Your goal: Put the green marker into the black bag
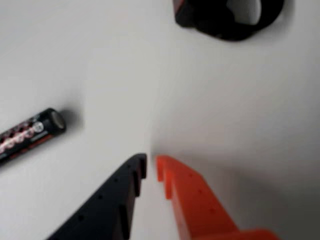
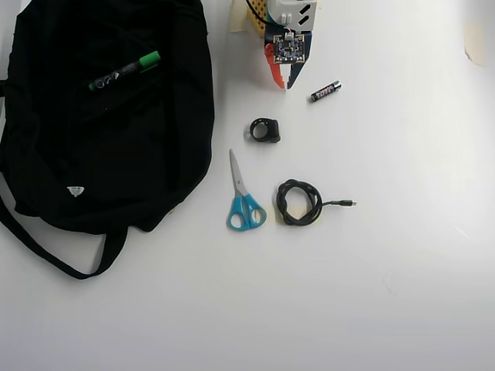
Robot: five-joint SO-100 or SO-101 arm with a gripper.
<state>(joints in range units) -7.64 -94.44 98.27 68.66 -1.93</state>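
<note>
In the overhead view the green marker [image 2: 124, 71], black barrel with a bright green cap, lies on top of the large black bag [image 2: 100, 154] at the left, near its upper part. My gripper [image 2: 284, 83] is at the top centre of the table, well to the right of the bag, with its black and orange fingers nearly together and nothing between them. In the wrist view the gripper [image 1: 150, 167] shows only a narrow gap over bare white table. The marker and the bag are out of the wrist view.
A small black battery [image 2: 326, 91] lies just right of the gripper and shows in the wrist view [image 1: 30, 135]. A small black ring-shaped object [image 2: 265, 130] lies below the gripper. Blue-handled scissors [image 2: 243, 197] and a coiled black cable [image 2: 300, 202] lie mid-table.
</note>
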